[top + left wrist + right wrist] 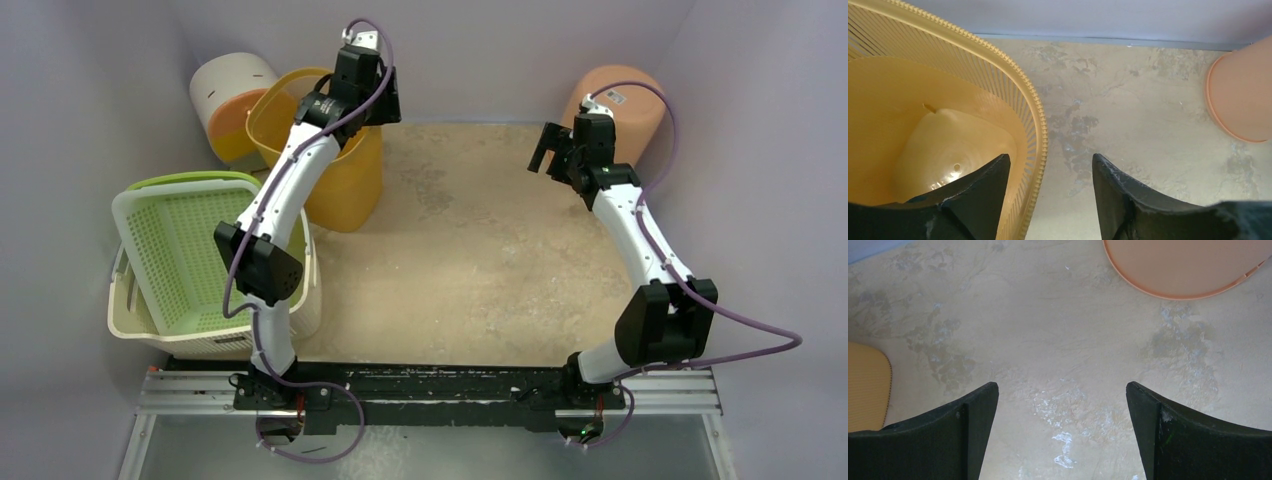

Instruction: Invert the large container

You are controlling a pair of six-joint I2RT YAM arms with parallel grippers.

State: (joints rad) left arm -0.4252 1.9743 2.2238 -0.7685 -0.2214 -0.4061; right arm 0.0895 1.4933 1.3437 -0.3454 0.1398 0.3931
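The left claw (1050, 158) is set spread astride the rim of the yellow container (1034, 100), so its wall can be pinched for tipping; the right claw (1062, 386) is held parted, empty

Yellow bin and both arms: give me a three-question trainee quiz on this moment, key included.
1. True or false: the left pincer is shut on the rim of the yellow bin.
2. Which way does the yellow bin's mouth face? A) up B) down C) sideways
3. Fill in: the right pincer hangs open over the table, near the ___ container.

Key
1. False: its jaws are open, with one finger inside the rim and one outside.
2. A
3. peach: it is the peach container.
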